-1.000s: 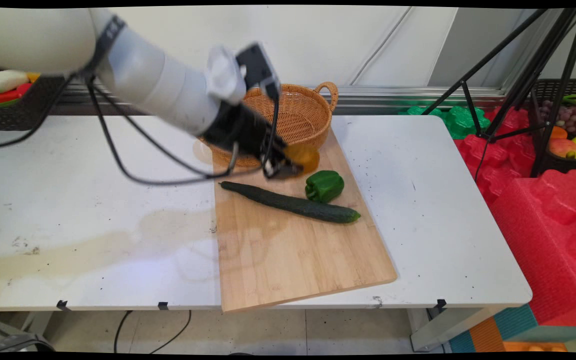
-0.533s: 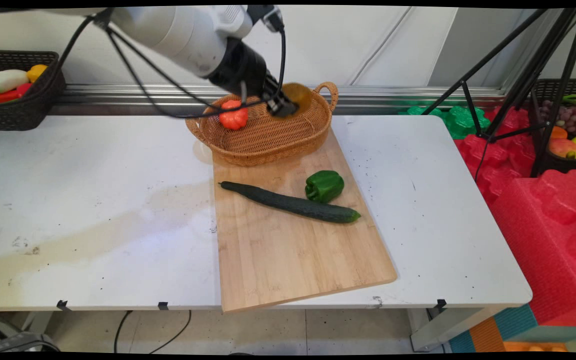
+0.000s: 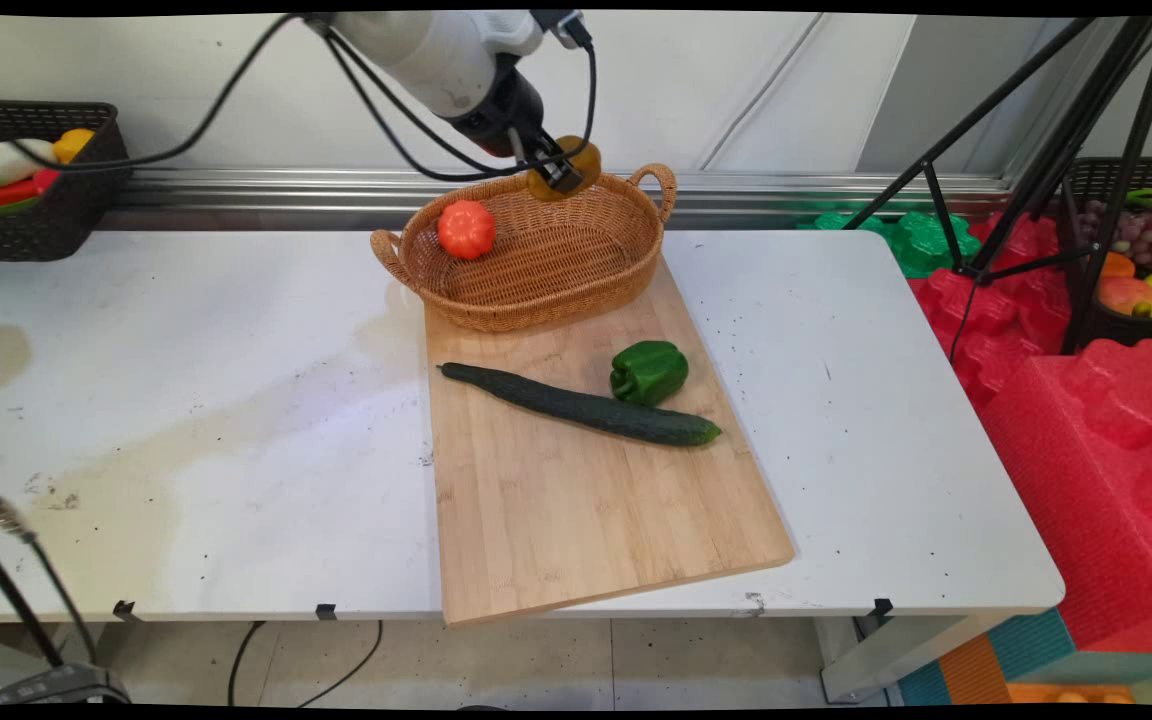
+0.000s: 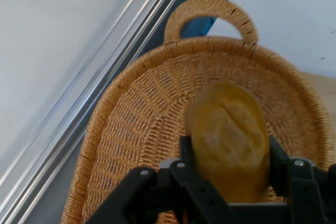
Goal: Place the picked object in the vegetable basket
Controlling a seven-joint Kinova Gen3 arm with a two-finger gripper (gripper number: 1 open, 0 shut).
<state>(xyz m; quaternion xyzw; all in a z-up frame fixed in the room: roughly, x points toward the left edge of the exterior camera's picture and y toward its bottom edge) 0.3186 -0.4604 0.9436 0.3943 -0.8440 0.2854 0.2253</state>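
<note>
My gripper [image 3: 564, 172] is shut on a yellow-orange pepper [image 3: 576, 162], held in the air over the far rim of the wicker basket [image 3: 546, 285]. In the hand view the pepper [image 4: 228, 140] sits between the two fingers [image 4: 188, 153] with the basket [image 4: 142, 129] below it. An orange-red pepper [image 3: 466, 229] lies inside the basket at its left end. On the wooden cutting board [image 3: 586, 510] in front of the basket lie a long dark cucumber [image 3: 581, 405] and a green pepper [image 3: 649, 372].
A dark basket of vegetables [image 3: 26, 190] stands at the back left on the sill. A black tripod [image 3: 1036, 150] and red foam blocks [image 3: 1086, 420] stand to the right of the white table [image 3: 186, 400]. Black cables hang from the arm.
The gripper has moved level from above the board by the green pepper, carrying the yellow-orange pepper back over the basket's far rim. The arm has swung back, uncovering the orange-red pepper.
</note>
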